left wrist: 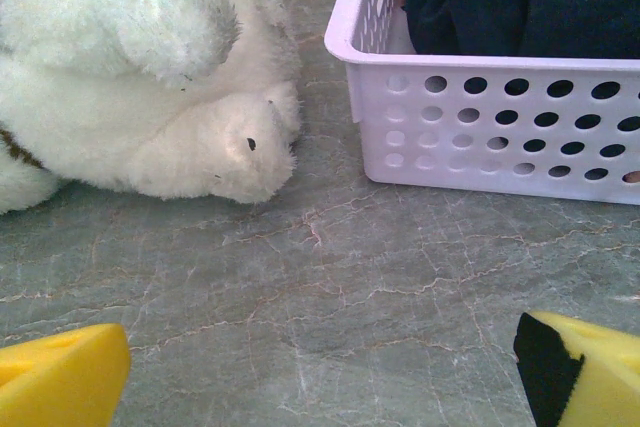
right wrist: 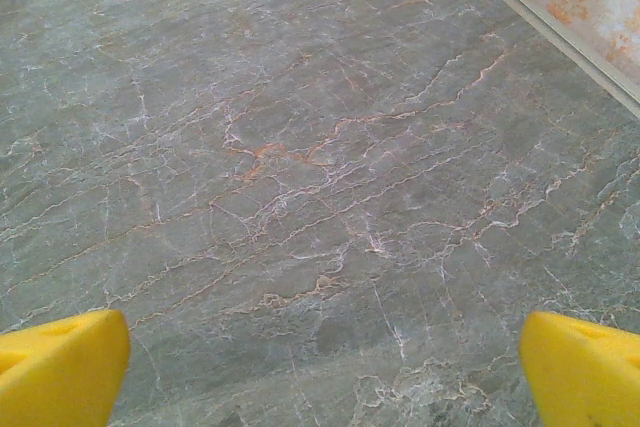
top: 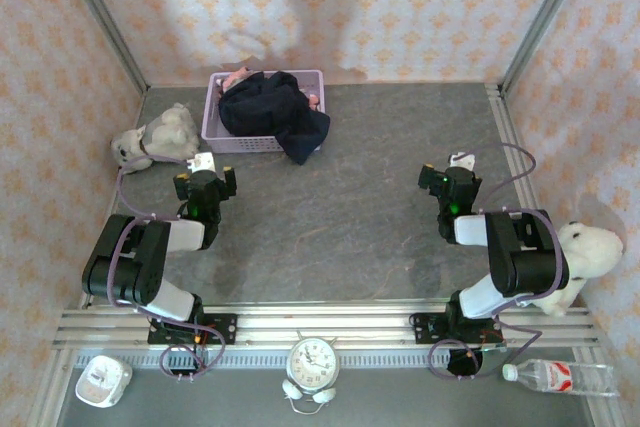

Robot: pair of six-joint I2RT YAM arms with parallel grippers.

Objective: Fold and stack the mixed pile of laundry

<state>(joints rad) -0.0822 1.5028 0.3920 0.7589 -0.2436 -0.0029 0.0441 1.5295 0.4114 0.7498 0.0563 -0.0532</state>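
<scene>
Gaping fully: left pincer [left wrist: 322,372], right pincer [right wrist: 322,367]; both empty, touching nothing; navy garment [top: 268,112] in basket [top: 240,144].

Both end effectors [left wrist: 322,362] [right wrist: 325,352] spread wide

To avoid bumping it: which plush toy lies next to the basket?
The grey-white plush toy on the left, close beside the lavender basket; the white one sits far off on the right.

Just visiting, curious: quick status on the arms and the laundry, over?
Left gripper open, empty, facing lavender basket. Right gripper open, empty, over table. Navy garment heaped in basket, spilling over rim; pink garment peeking behind. Plush toy beside basket.
</scene>
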